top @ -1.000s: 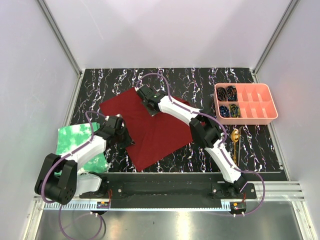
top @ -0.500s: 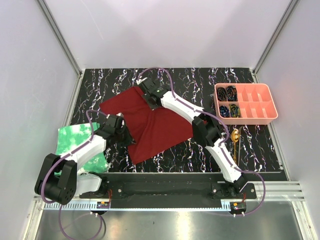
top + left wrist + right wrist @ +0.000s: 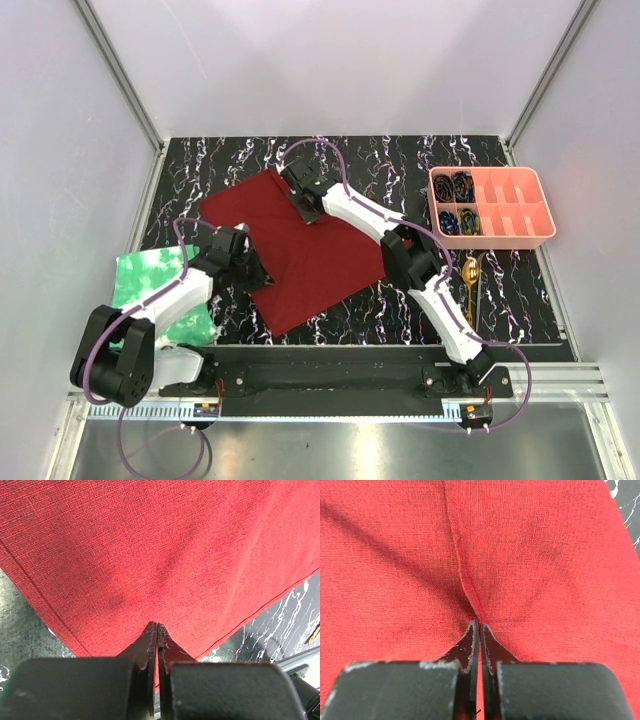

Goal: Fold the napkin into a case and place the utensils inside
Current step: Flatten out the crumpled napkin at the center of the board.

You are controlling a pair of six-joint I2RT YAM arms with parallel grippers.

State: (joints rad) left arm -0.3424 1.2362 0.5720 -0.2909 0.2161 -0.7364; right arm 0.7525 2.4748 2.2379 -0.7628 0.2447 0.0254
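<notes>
While overhead hides grip, wrist views show left end effector (image 3: 157, 625), right end effector (image 3: 479, 624) pinching napkin (image 3: 150, 545).

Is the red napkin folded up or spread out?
Spread out: the napkin lies as one wide sheet, no narrow strip, only a small pinched ridge.

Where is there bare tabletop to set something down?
Bare table runs along the far edge, from behind the napkin to the pink tray. A smaller patch lies at the front, between the napkin and the right arm. Crowded: green sheet at left, utensils by the tray.
</notes>
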